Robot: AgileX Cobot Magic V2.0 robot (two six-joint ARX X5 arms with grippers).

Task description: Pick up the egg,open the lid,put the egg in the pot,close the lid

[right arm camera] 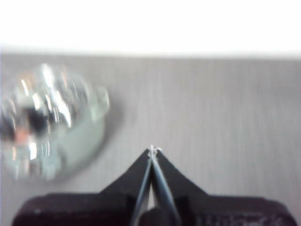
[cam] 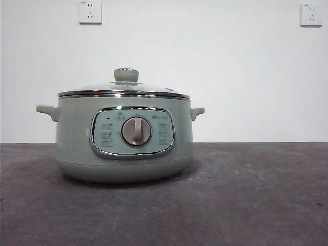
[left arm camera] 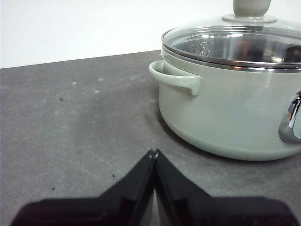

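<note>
Item one: your large round pale sage-green electric cooking pot (cam: 77,148) stands on the dark grey speckled table (cam: 256,195), left of centre in the front view, its chrome-framed control panel (cam: 132,132) with silver dial (cam: 136,131) facing you. Two small side handles project from the wall, one on each side.

Item two: your round clear-glass domed lid (cam: 102,88) with chrome rim and pale green knob sits seated on the pot, rim meeting rim all the way round as far as the front view shows.

Item three: the egg. Through the glass in the right wrist view you get a dim reddish-brown patch (left arm camera: 243,47) inside the pot, too vague to call with confidence; nowhere else on the table do you see it.

Item four: your left gripper (left arm camera: 153,153) hangs low over bare table, near the pot on its handle side and apart from it, jaws pressed together tip to tip, holding nothing.

Item five: your right gripper (right arm camera: 153,149) is higher, looking down on the table with the lidded pot off to one side, the picture blurred; jaws likewise pressed together and empty.

Item six: two white wall sockets (cam: 90,11) on the white wall behind
</note>
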